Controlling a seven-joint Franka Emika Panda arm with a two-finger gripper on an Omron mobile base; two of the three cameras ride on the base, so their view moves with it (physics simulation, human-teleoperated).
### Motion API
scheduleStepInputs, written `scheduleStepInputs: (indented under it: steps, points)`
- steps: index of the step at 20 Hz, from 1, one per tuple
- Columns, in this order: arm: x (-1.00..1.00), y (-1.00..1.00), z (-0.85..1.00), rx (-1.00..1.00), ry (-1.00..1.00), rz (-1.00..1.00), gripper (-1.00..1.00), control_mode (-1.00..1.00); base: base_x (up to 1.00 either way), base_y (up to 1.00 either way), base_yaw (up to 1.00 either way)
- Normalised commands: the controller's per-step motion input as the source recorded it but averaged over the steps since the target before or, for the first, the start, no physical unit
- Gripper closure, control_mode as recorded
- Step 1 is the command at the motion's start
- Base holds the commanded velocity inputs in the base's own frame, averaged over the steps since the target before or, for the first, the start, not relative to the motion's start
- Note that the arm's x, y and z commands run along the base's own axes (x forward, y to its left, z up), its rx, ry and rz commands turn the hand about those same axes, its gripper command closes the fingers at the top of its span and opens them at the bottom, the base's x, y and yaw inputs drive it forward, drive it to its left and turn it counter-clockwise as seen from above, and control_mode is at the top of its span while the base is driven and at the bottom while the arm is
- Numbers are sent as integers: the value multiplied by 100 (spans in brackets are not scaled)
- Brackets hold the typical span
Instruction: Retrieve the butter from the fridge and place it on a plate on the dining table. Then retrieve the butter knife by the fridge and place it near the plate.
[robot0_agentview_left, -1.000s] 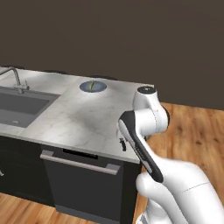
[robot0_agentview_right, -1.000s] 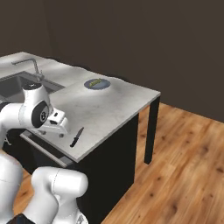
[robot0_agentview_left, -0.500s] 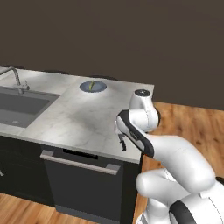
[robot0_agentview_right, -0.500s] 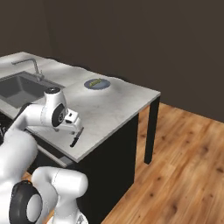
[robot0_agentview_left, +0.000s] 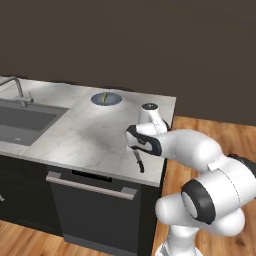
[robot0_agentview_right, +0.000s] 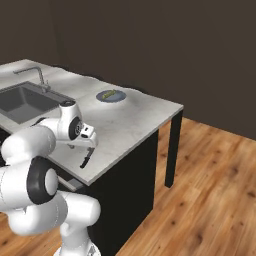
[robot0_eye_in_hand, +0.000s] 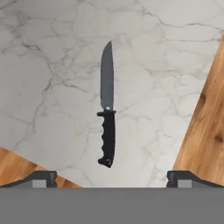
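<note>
Swung forward and lower over the near corner of the marble since a second ago, claw (robot0_eye_in_hand: 112, 179) spread wide and holding nothing.
Directly beneath, flat on the veined white-grey dining table (robot0_eye_in_hand: 52, 87): slim butter knife (robot0_eye_in_hand: 106, 105), ribbed black handle, smooth pointed grey blade. Well beyond, round blue-grey plate (robot0_agentview_left: 106, 98) carrying a slim yellow butter (robot0_agentview_left: 105, 98) stick.

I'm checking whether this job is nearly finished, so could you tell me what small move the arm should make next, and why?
Probably lower the open tool a little and close it on the knife handle: the black-handled butter knife lies free on the white-grey marble table, apart from both fingertips, and some way from the round blue-grey plate holding the yellow butter stick.
</note>
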Motion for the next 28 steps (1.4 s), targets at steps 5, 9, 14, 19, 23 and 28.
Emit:
scheduleStepInputs:
  steps: [5, 9, 14, 19, 23, 28]
  points:
    - [0, 0, -35, 0, 2, 0, -100, -100, 0, 0, 0]
    - [0, 0, -39, 0, 0, 0, -100, -100, 0, 0, 0]
    - [0, 0, -50, 0, 0, 0, -100, -100, 0, 0, 0]
    - [0, 0, -45, 0, 0, 0, -100, -100, 0, 0, 0]
    - [0, 0, -36, 0, 0, 0, -100, -100, 0, 0, 0]
    - [0, 0, -35, 0, 0, 0, -100, -100, 0, 0, 0]
